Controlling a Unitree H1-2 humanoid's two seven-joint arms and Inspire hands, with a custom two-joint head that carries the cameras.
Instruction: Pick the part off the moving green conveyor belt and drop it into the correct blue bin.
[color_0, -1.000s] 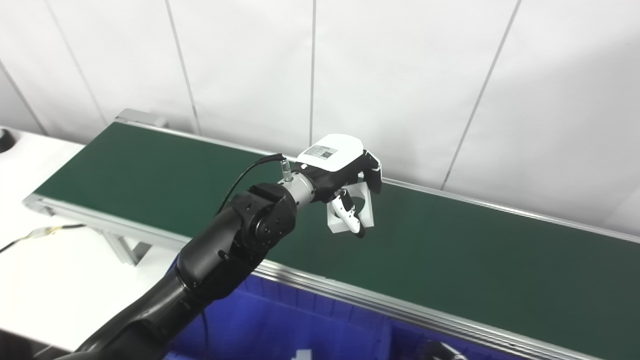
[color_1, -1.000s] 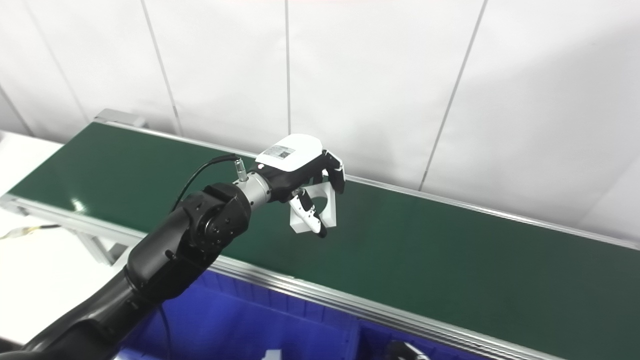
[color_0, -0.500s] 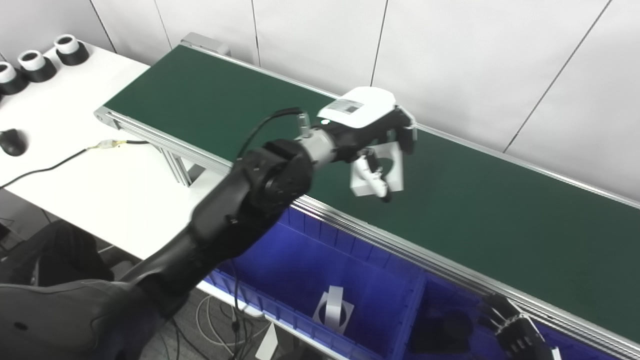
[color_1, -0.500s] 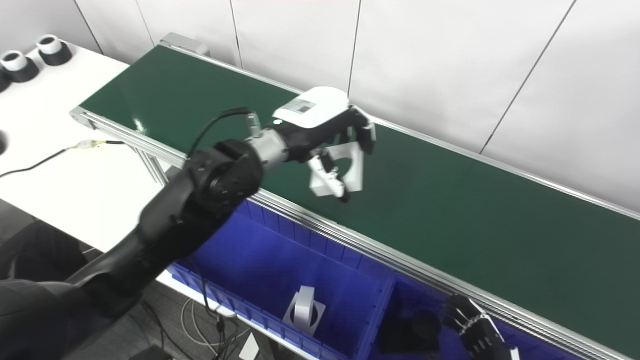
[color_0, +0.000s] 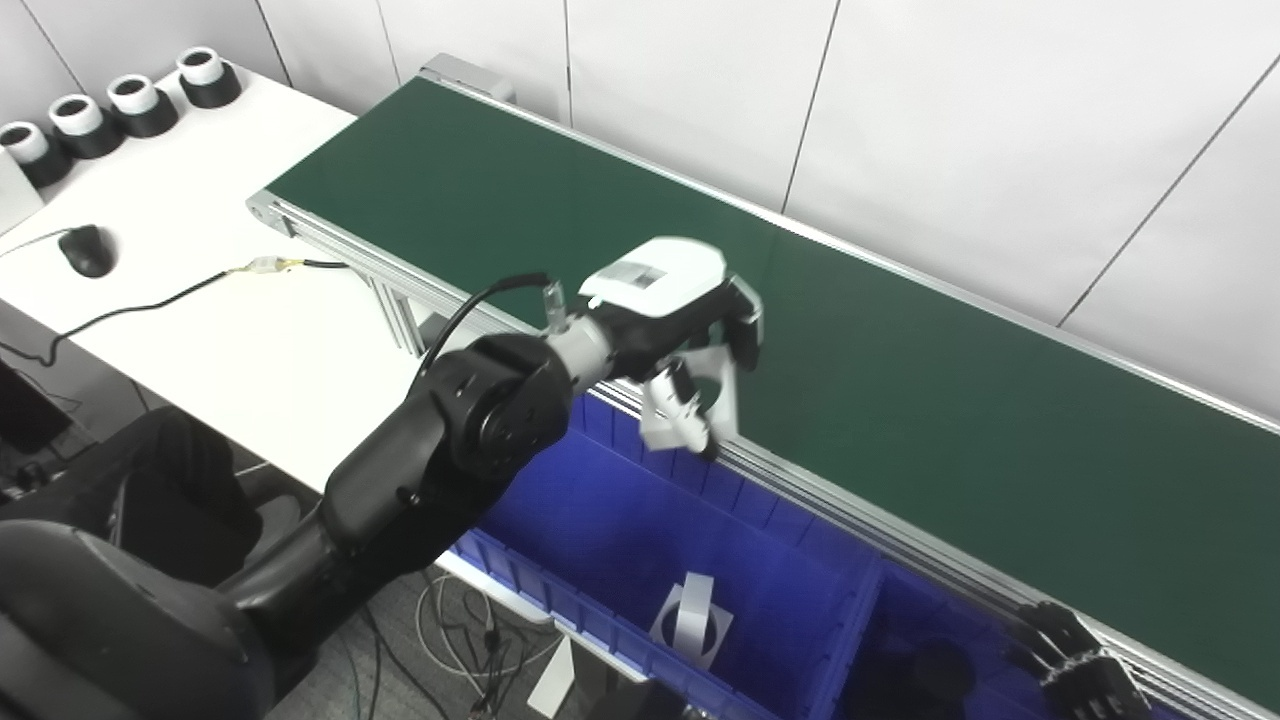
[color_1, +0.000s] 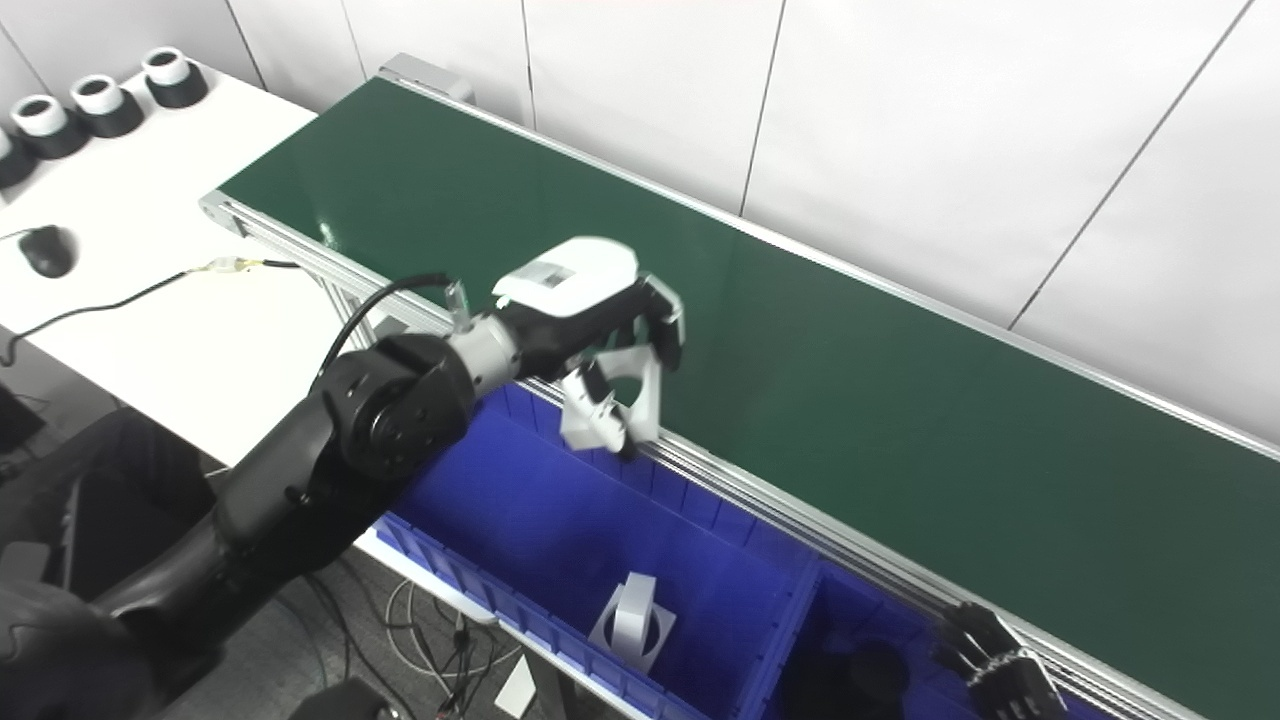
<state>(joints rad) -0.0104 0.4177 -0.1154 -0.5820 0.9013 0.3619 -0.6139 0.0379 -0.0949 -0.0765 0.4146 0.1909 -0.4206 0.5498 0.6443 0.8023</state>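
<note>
Left eye view had the left hand (color_0: 690, 335) right over the near edge of the green belt (color_0: 900, 390), fingers curled round a white bracket (color_0: 693, 405) with a round hole through it. So the hand was closed on that part, thumb in front and the other fingers hooked over its far side, and the bracket hung below the palm, clear of the belt surface, about over the metal rail (color_0: 800, 490) that runs along the belt's near side.

On the white cover on the back of the hand there was a small grey sticker (color_0: 640, 277), looked like a label or code, but way too small and blurry to read anything off it. No other writing I could make out anywhere.

Just below and toward the robot from the hand sat the blue bin (color_1: 520, 500), and lower in it, well apart from the hand, lay another white bracket (color_1: 632, 622) of the same sort. The next bin (color_1: 800, 640) to the right held something dark, couldn't tell what.

The right hand (color_1: 1000, 672) was low at the bottom edge by that second bin, only partly in shot, fingers spread a bit and nothing in them as far as I could see.

Far off to the left of the hand, on the white table (color_0: 200, 330), were a mouse (color_0: 85, 250), a cable (color_0: 180, 295) and a row of black and white cups (color_0: 120, 100).
</note>
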